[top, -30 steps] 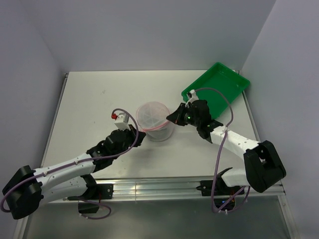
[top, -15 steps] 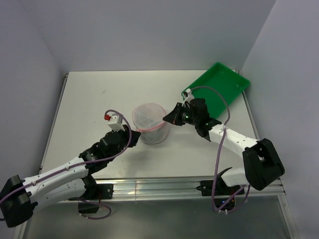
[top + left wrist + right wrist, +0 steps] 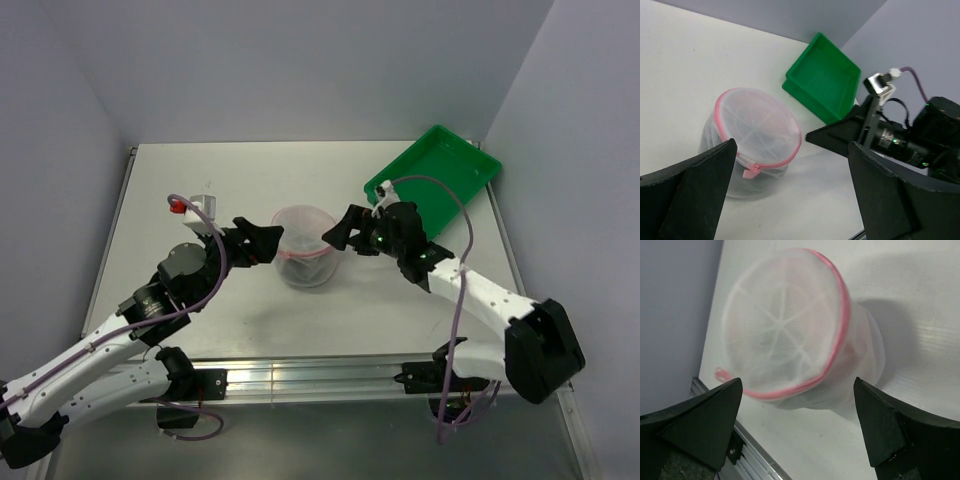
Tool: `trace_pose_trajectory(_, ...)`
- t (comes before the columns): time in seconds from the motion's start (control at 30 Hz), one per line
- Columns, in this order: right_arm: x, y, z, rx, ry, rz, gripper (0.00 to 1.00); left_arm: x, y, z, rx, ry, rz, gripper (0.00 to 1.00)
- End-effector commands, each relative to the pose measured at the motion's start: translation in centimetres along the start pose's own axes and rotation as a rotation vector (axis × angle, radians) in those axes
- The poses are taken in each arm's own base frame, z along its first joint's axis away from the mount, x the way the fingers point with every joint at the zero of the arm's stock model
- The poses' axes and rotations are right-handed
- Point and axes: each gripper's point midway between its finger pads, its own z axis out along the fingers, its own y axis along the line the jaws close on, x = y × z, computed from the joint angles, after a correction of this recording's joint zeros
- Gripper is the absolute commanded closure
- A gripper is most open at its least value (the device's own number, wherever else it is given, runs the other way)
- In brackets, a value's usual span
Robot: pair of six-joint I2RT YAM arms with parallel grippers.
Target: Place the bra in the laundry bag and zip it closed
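Laundry bag point(image 3: 304, 246) contents indistinct behind white mesh

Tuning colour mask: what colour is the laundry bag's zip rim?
Pink zip rim, clearest in right wrist view.

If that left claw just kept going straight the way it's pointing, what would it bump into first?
Most likely the right arm, which stands right ahead of the left gripper; its height against the arm is hard to judge.
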Motion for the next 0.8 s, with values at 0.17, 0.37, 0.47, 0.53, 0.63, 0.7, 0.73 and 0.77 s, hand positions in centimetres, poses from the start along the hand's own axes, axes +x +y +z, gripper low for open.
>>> trace_pose_trajectory(0.17, -5.9, 3.1, -8.6, 0.009, -0.318, -0.130, 0.00, -3.3, -0.4, -1.7, 0.002, -0.043, 0.087, 0.01)
trace_pose_trajectory(0.37, -6.1, 1.2, -13.1, 0.085, -0.451, -0.150, 0.00, -2.8, 0.4, -1.8, -0.025, -0.035, 0.090, 0.01)
trace_pose_trajectory(0.47, -6.3, 0.7, -14.3, 0.107, -0.492, -0.156, 0.00, -2.1, 0.8, -1.7, -0.035, -0.023, 0.087, 0.01)
trace_pose_trajectory(0.53, -6.3, 0.4, -14.7, 0.118, -0.509, -0.158, 0.00, -1.8, 0.9, -1.7, -0.033, -0.016, 0.086, 0.01)
trace_pose_trajectory(0.63, -6.4, -0.1, -15.0, 0.136, -0.530, -0.153, 0.00, -1.3, 0.9, -1.7, -0.023, -0.001, 0.091, 0.01)
trace_pose_trajectory(0.7, -6.6, -0.2, -15.0, 0.140, -0.539, -0.149, 0.00, -1.2, 0.8, -1.8, -0.012, 0.000, 0.096, 0.01)
trace_pose_trajectory(0.73, -6.6, -0.2, -15.0, 0.140, -0.539, -0.149, 0.00, -1.1, 0.9, -1.8, -0.013, 0.001, 0.095, 0.01)
trace_pose_trajectory(0.77, -6.7, -0.1, -15.0, 0.140, -0.541, -0.148, 0.00, -1.2, 0.9, -1.8, -0.011, -0.002, 0.098, 0.01)
